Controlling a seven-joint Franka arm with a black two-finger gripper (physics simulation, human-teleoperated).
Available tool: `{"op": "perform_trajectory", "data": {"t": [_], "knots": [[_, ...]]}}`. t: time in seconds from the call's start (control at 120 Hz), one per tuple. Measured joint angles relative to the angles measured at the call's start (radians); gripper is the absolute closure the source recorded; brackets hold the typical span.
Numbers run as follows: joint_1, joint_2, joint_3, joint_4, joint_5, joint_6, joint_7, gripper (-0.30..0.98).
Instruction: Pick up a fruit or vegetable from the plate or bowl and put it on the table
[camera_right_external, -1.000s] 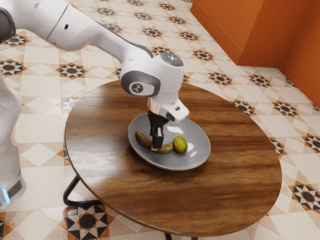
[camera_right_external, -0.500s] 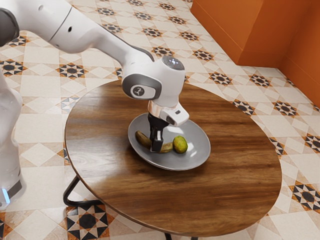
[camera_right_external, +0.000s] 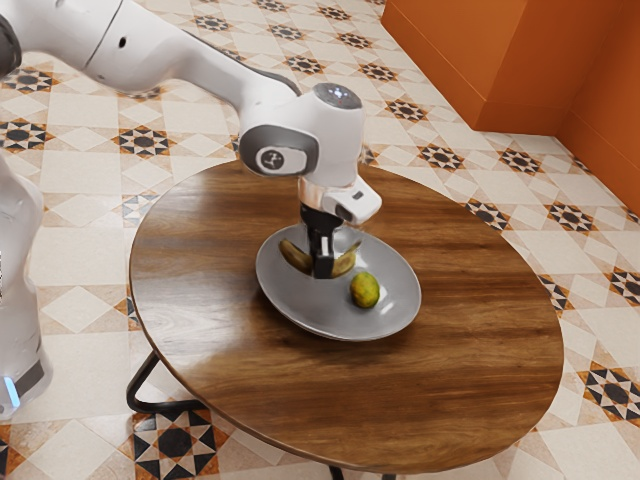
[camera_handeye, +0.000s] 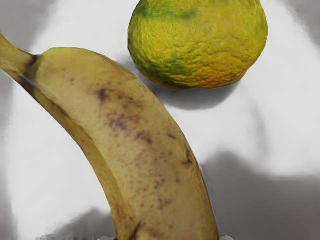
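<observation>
Banana (camera_right_external: 344, 264) in the grip of a black two-finger gripper (camera_right_external: 323, 266), held over a round grey plate (camera_right_external: 318, 307) on a wooden table (camera_right_external: 480, 345). Seen from across the room, the jaws are closed around the fruit's middle, pinching it from both sides, while its two ends stick out toward the exterior view's left and right. The curved yellow fruit, freckled with brown, is over the far half of the plate and has yet to reach the tabletop. The wrist view shows its mottled skin running out from beneath the hand and narrowing to a neck with a dark band.

On the plate's near side, toward the exterior view's right, a bumpy citrus fruit (camera_right_external: 365, 290) lies apart from the banana, its skin yellow-green with an orange patch. The plate sits within the round tabletop, bare brown wood showing all around it, with a black table leg (camera_right_external: 142, 384) visible below at the near left. The white arm (camera_right_external: 165, 62) reaches in from the exterior view's upper left. Patterned floor tiles (camera_right_external: 65, 220) spread out around the table, and an orange wall (camera_right_external: 440, 65) stands at the far right.
</observation>
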Motion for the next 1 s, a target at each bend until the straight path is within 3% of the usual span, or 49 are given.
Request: {"op": "perform_trajectory", "data": {"t": [0.15,0.308,0.483,0.6,0.767,0.867,0.933,1.0], "knots": [[0.102,-0.028,0.02,0.053,0.032,0.004,0.0,0.5],[0.219,-0.03,0.129,0.105,0.047,0.005,0.007,0.49],[0.295,-0.015,0.146,0.133,0.049,0.006,0.019,0.5],[0.308,-0.013,0.147,0.14,0.038,0.006,0.032,0.22],[0.307,-0.009,0.162,0.164,0.029,0.033,0.035,0.07],[0.299,0.011,0.058,0.271,-0.017,0.065,-0.127,0.03],[0.281,0.108,-0.038,0.558,-0.016,-0.074,-0.318,0.02],[0.236,0.147,-0.072,0.722,-0.037,-0.248,-0.527,0.01]]}}
